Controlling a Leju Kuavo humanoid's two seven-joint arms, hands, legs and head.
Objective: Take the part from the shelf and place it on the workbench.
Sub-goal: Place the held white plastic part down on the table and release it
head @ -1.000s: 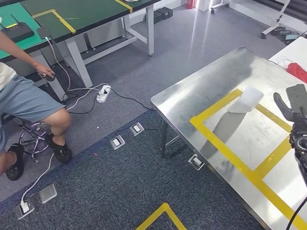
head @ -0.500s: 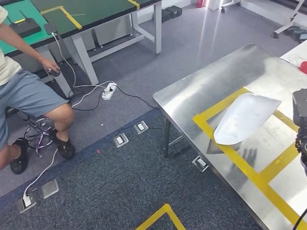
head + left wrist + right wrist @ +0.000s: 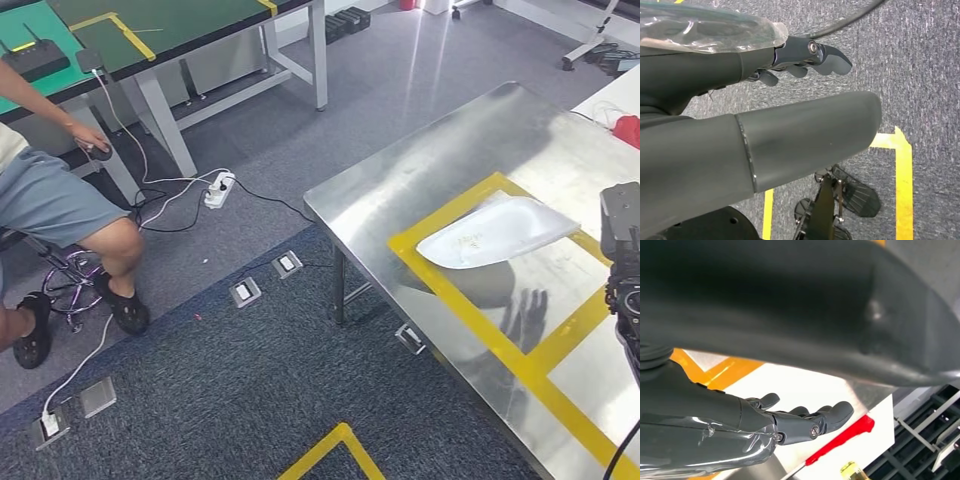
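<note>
Where the yellow tape outline (image 3: 445, 285) marks a rectangle on the steel workbench (image 3: 392, 195), the part (image 3: 494, 232) is tilted, its near edge raised: a white, thin, curved panel, broad and rounded at one end and tapering to a point at the other, over the tape's far edge and inside it. Faint marks sit on its surface, too small to read. The right hand (image 3: 791, 422) hangs with its dark fingers gently curled and apart, holding nothing, above the workbench's pale surface beside a red object (image 3: 842, 439). The left hand (image 3: 806, 57) hangs over grey carpet (image 3: 919, 65), fingers loosely bent and apart, also empty.
</note>
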